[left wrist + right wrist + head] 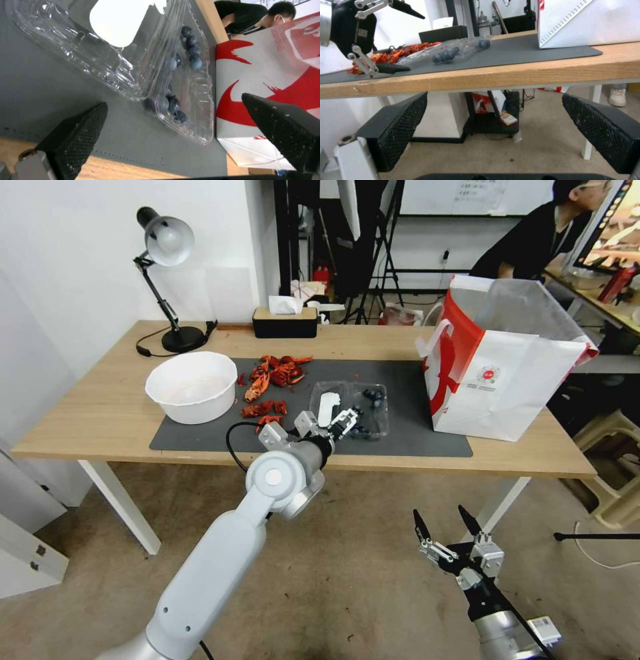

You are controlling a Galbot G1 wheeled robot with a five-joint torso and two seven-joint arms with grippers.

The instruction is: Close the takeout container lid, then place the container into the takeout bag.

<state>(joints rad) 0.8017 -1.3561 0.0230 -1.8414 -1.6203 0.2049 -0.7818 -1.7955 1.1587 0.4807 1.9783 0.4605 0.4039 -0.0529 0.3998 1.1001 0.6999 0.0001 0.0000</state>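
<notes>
Our left claw hangs spread at the open takeout container; right claw spread in front of the worktop.

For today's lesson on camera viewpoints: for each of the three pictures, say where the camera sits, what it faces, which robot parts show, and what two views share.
Head view: high on the robot, looking down at the wooden table; left arm reaching in, left tool, and the low right tool.
Left wrist view: just above the grey mat, facing the small clear plastic clamshell container, its stickered lid open; open fingers.
Right wrist view: in front of the table edge, looking across it; open fingers.
Shared: the container and the white-and-red paper bag.
</notes>
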